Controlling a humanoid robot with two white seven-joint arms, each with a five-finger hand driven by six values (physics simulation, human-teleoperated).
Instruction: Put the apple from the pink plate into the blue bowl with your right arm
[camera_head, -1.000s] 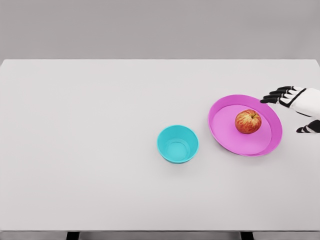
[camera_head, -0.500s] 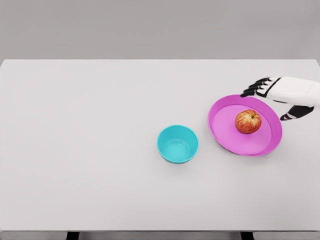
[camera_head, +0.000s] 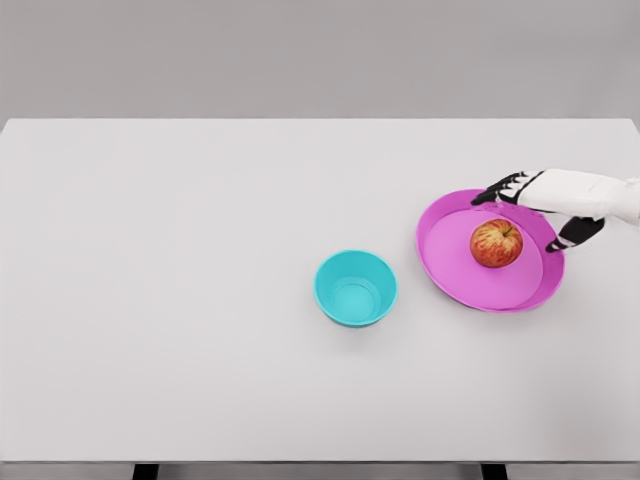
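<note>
- Above: right hand (camera_head: 548, 203) reaches in from the right over the pink plate's (camera_head: 446, 273) far rim, fingers spread (grasping nothing).
- Apple (camera_head: 496, 243) rests on the plate; blue bowl (camera_head: 355, 288) stands left of it.

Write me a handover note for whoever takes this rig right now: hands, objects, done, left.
Right hand: open, holding nothing, over the far right rim of the pink plate, just behind and to the right of the apple, not touching it.
Left hand: not in view.
Apple: on the pink plate, right of its centre.
Blue bowl: upright and empty, left of the plate, apart from it.
Done: nothing moved yet.
Left: grasp the apple, lift, carry left, release into the bowl.
</note>
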